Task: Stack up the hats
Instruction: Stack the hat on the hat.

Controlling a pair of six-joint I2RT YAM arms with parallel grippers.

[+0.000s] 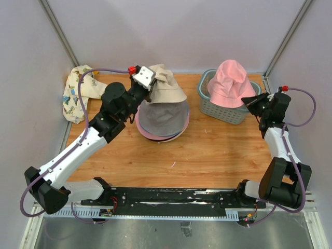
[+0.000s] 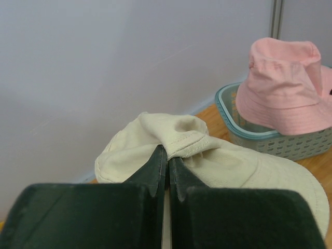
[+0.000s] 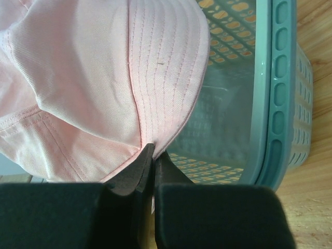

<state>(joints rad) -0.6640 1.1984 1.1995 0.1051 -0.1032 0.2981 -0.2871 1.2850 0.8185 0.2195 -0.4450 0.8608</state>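
Observation:
My left gripper (image 1: 149, 87) (image 2: 167, 151) is shut on a bunched fold of the cream hat (image 1: 167, 87) (image 2: 228, 166), holding it over the back edge of a stack. The stack has a grey hat (image 1: 163, 119) on top and a pink brim (image 1: 150, 135) showing underneath. My right gripper (image 1: 254, 101) (image 3: 152, 150) is shut on the brim edge of the pink hat (image 1: 229, 82) (image 3: 93, 72) (image 2: 285, 88), which hangs over the basket. A cream hat with a printed pattern (image 1: 78, 94) lies at the far left.
The grey-green slatted basket (image 1: 220, 110) (image 3: 282, 104) (image 2: 290, 144) stands at the back right of the wooden table (image 1: 207, 150), under the pink hat. White walls close off the back and both sides.

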